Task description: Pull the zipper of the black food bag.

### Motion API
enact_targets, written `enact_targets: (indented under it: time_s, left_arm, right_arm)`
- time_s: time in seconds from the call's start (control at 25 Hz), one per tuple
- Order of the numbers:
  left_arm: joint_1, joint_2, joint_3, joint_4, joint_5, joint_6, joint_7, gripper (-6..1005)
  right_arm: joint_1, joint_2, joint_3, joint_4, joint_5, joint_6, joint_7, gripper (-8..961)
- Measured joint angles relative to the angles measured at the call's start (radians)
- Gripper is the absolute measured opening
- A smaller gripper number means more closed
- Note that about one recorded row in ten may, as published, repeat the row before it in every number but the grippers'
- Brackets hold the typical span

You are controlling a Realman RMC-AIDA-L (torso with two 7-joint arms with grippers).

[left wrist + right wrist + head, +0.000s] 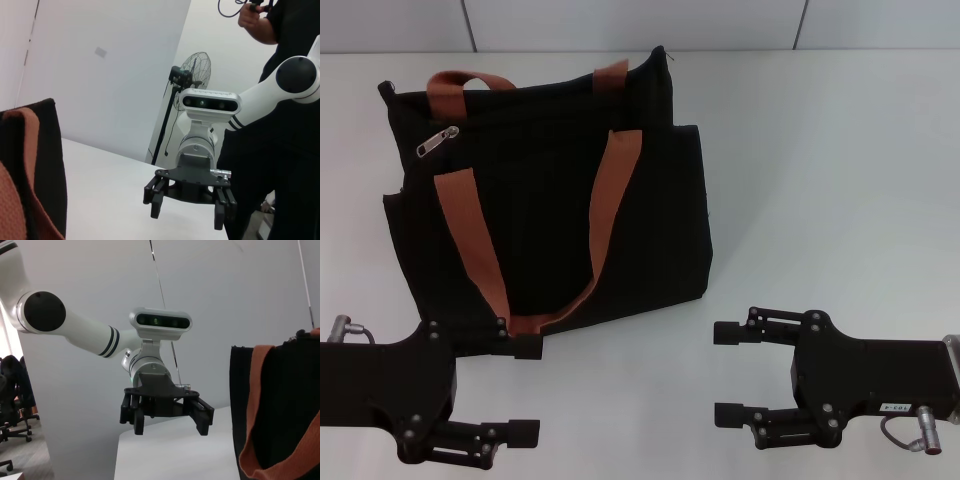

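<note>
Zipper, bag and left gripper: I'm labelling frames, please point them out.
zipper (437,141), head view, silver slider.
bag (550,190), head view, black front panel.
left gripper (524,391), head view, midway between its open fingertips.

Counted: one black food bag beyond the left pincer, two strap handles, one zipper, two pincers, right pincer alongside, one worktop.

A white table fills the head view. Behind its far edge rises a pale panelled wall. In the left wrist view, a black pedestal fan stands beyond the table, against the wall, and a person in black stands just beside the table. In the right wrist view, black office chairs sit on the floor beyond the table.
</note>
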Motion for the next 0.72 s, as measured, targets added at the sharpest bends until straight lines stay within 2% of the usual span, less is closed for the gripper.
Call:
enact_targets:
  time_s: [0.72]
  left_arm:
    - [0.004,0.0,0.0,0.0,-0.001,0.005,0.0,791]
  right_arm:
    - [0.0,0.0,0.0,0.0,0.0,0.0,0.0,777]
